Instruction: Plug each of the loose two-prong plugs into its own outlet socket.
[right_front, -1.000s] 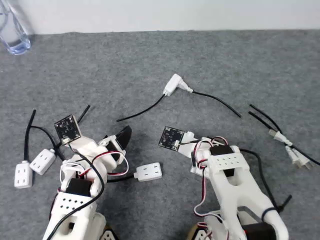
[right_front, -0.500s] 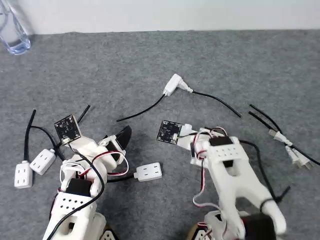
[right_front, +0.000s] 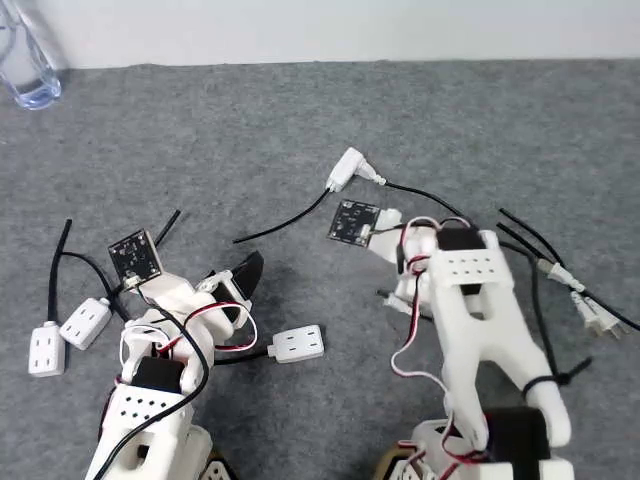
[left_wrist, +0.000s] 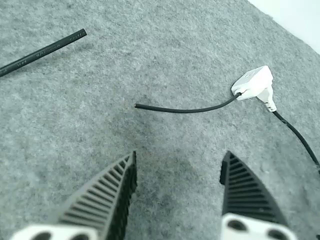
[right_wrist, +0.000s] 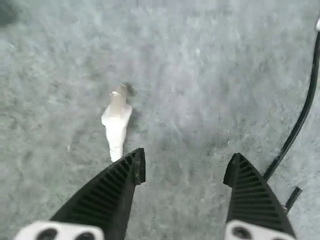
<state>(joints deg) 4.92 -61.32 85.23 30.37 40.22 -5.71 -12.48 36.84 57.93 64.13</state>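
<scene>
Plug (right_wrist: 116, 122): white smooth plastic, tapered, on fuzzy grey tabletop (right_front: 250, 110). We log right gripper (right_wrist: 187, 156), agape and empty like left gripper (left_wrist: 180, 156), moved toward far edge.

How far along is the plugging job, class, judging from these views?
Done: one plug-and-socket pair at the far middle looks joined. In hand: nothing; the right gripper hangs open by a loose two-prong plug, and the left gripper is open too. Left: three white outlet sockets lie empty, and two more plugs lie loose on the right.
</scene>
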